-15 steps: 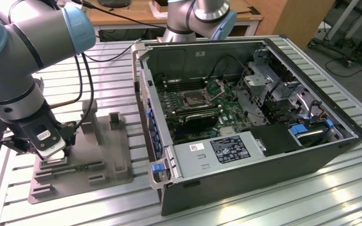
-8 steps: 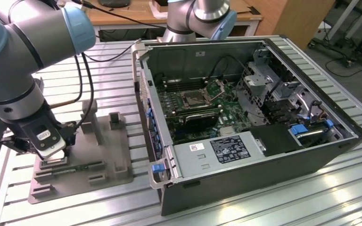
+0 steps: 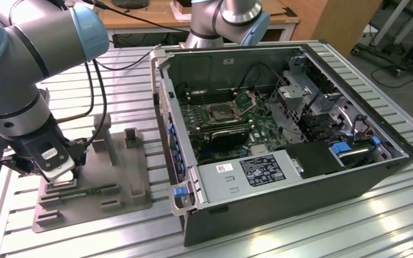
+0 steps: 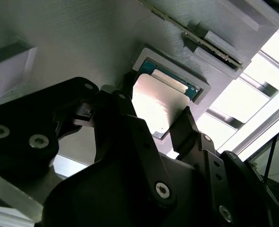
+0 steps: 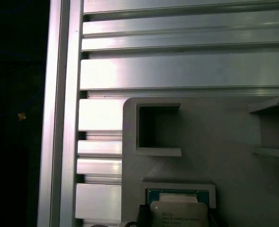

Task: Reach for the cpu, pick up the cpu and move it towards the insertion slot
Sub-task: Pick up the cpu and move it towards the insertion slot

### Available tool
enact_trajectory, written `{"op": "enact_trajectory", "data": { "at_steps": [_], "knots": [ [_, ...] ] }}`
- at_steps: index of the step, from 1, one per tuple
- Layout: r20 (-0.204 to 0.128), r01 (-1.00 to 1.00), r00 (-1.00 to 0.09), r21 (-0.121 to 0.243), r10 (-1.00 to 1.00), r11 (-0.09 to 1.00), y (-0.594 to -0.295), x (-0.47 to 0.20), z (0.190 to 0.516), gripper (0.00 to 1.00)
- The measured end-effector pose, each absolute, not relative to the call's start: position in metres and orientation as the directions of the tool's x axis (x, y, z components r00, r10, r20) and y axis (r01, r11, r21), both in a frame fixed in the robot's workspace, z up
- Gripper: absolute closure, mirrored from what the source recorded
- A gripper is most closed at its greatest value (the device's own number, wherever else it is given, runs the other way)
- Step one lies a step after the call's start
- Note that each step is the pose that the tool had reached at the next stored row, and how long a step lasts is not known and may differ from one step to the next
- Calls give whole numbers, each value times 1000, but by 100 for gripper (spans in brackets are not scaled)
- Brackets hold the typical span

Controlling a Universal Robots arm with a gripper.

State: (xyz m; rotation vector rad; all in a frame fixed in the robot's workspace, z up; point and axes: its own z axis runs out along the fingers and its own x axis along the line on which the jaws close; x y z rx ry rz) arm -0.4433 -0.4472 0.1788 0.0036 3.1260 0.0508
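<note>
The exterior view looks down at an angle from well above the tabletop [image 3: 378,226], taking in case [image 3: 264,201] and tray [image 3: 124,172]. Both wrist views sit close over the tray, sharing its cpu [image 4: 151,106].

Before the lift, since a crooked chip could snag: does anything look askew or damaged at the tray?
Nothing stands out. The silver-topped square cpu lies flat and straight in its recess in the grey plastic tray, with the black claw close over it.
</note>
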Motion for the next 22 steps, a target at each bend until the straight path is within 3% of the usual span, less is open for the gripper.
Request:
{"op": "enact_trajectory", "data": {
  "at_steps": [22],
  "knots": [
    [-15,2,-1000,33,3,999,-447,-443,184,45]
  ]
}}
